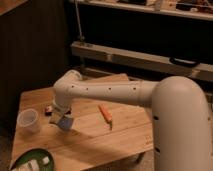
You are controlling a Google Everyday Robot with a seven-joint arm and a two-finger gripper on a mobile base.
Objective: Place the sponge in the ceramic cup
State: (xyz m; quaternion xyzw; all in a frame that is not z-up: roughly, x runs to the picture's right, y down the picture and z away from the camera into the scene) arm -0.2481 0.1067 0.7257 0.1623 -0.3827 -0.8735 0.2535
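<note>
The sponge (64, 121), a small blue-grey pad, hangs tilted just above the wooden table (90, 137), left of centre. My gripper (61, 116) comes down from the white arm's wrist and is shut on the sponge's top. The ceramic cup (28, 120), a pale tumbler with no handle, stands upright near the table's left edge, a short way left of the sponge and at about the same height in the view. Nothing shows inside the cup.
A green bowl (31, 161) with white pieces sits at the table's front left corner. An orange stick-like item (105, 113) lies right of the gripper. A small dark object (49, 109) lies just behind the gripper. Dark shelving stands behind the table.
</note>
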